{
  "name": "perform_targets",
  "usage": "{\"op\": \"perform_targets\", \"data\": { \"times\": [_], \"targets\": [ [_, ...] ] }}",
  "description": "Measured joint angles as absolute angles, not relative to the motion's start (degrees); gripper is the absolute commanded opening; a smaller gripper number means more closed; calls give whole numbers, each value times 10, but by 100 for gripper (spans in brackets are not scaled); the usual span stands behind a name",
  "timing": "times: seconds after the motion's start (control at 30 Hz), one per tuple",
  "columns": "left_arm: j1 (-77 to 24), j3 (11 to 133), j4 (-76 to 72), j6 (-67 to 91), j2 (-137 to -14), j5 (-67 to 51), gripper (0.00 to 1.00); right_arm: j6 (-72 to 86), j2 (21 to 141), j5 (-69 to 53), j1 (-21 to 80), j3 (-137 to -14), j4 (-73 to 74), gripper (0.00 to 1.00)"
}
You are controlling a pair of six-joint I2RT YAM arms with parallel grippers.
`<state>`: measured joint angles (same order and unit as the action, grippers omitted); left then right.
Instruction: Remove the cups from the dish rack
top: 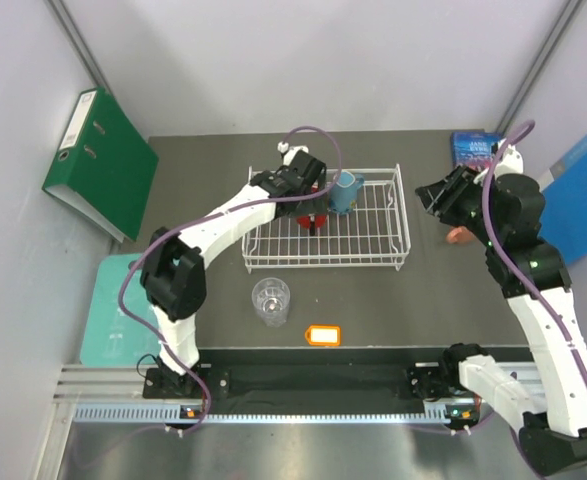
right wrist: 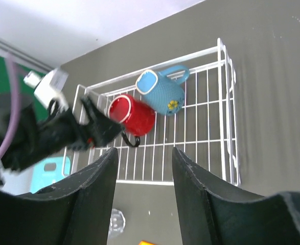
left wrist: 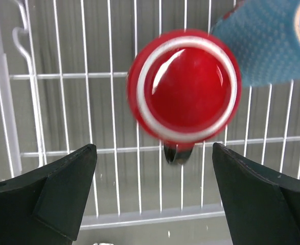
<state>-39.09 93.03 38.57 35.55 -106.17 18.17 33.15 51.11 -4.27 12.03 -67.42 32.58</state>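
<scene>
Dark grey table point(top: 433, 300) carries the white dish rack point(top: 323, 265), with 2 mugs in its back middle part: the red mug point(left wrist: 185, 87) and, just beside it, the tilted light blue mug point(right wrist: 160, 92). The left gripper point(left wrist: 154, 150) hangs over the red mug, fingers spread wide and touching nothing. The glass tumbler point(top: 271, 300) stands on the table in front of the rack, near an orange tag point(top: 323, 334). Right of the rack, the right gripper point(right wrist: 143, 152) is spread and empty, above a salmon-pink mug point(top: 458, 236) that is mostly hidden.
</scene>
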Motion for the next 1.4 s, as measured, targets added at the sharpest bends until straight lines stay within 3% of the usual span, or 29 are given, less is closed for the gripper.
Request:
{"op": "perform_targets", "data": {
  "times": [0.23,0.73,0.87,1.07,1.13,1.3,1.4],
  "targets": [
    [-391,1036,390,346,-1152,195,99,317,481,-57,122,-660,342,48],
    [-391,1025,400,382,-1162,188,94,307,464,-56,132,-610,352,48],
    [-393,970,388,400,-1157,182,82,306,461,-56,134,-596,352,48],
    [-397,947,387,410,-1157,175,75,306,453,-56,134,-580,351,48],
    [-398,947,386,412,-1157,175,65,306,451,-56,135,-576,352,48],
    [-399,935,372,415,-1154,175,53,306,446,-56,135,-569,351,48],
    [-399,924,359,412,-1148,175,33,307,441,-55,136,-563,350,48]
  ]
}}
